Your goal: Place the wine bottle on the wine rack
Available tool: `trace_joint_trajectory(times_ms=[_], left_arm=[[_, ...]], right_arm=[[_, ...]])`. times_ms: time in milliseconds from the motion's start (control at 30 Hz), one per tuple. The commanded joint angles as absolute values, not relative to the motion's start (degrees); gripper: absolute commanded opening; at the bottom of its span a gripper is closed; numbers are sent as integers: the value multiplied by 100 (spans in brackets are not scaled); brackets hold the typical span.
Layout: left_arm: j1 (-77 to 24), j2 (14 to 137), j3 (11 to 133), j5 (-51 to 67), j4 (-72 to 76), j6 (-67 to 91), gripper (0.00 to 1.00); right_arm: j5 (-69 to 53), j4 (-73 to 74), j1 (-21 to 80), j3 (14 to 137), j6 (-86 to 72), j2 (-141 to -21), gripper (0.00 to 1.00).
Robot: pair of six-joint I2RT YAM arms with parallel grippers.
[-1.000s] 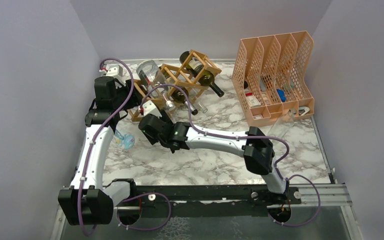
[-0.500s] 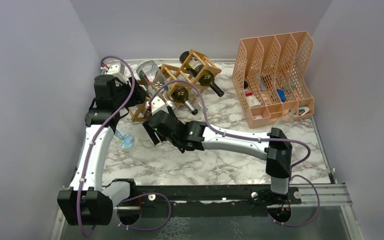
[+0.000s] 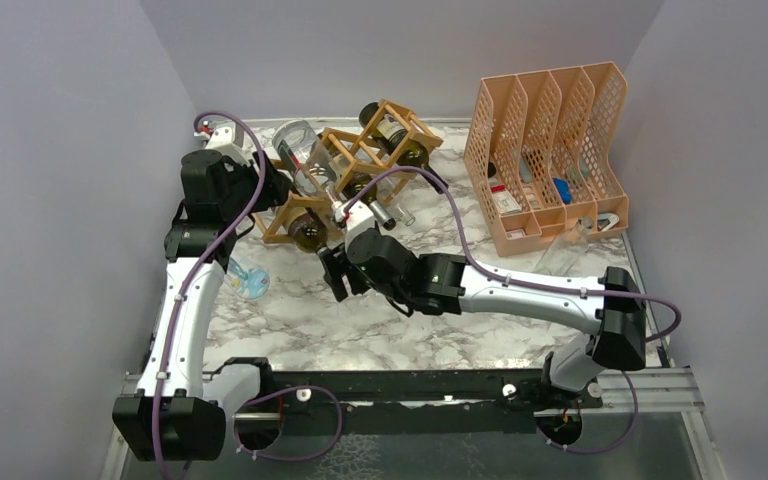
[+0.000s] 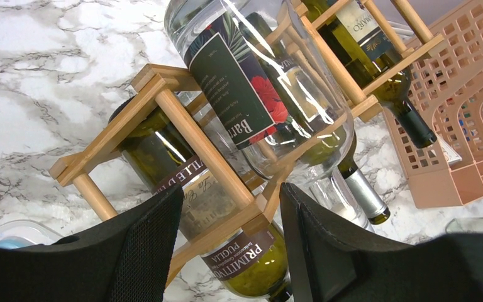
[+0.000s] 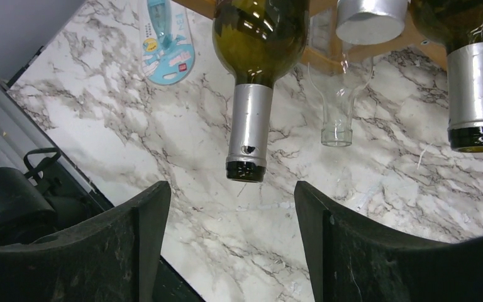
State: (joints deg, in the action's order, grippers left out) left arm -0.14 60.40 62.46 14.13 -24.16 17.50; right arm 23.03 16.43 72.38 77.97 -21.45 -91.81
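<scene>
Since a second ago: right gripper [image 5: 226, 189] drawn back off the wine rack [image 4: 196, 135], elbow swung out to the right. Fingers apart, nothing between them. Wine bottle [image 5: 261, 38] lying in the rack's lower left end cell, neck pointing toward right gripper, not touching it. Left gripper [image 4: 229, 192] at the rack's left end, fingers apart, rack corner showing in the gap; contact not discernible. Other bottles [image 3: 405, 150] in neighbouring cells. Peach file holder [image 3: 550, 150] well off to the right.

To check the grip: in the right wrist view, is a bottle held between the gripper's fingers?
No: the right gripper stands open and empty, and the neck of the green bottle ends short of both fingers.
</scene>
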Motion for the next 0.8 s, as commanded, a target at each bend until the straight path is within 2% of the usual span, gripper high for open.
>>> trace_joint_trajectory(times_ms=[0, 133, 233, 600, 767], left_arm=[[-29, 5866, 6439, 1497, -2430, 1687, 63], [-31, 5819, 6437, 1520, -2476, 1662, 63], [-27, 5780, 6425, 1517, -2506, 1644, 63], [-33, 5753, 6482, 1519, -2601, 1590, 63], [-27, 5731, 6501, 1560, -2608, 1600, 63]], right_arm=[[2103, 1588, 7247, 7567, -2522, -9285, 75], [1822, 1537, 7183, 7581, -2588, -9578, 74], [1697, 1444, 7134, 7681, -2542, -9775, 69], [1856, 1345, 6926, 8205, -2298, -10394, 33], [1805, 1272, 6867, 8348, -2179, -10504, 28]])
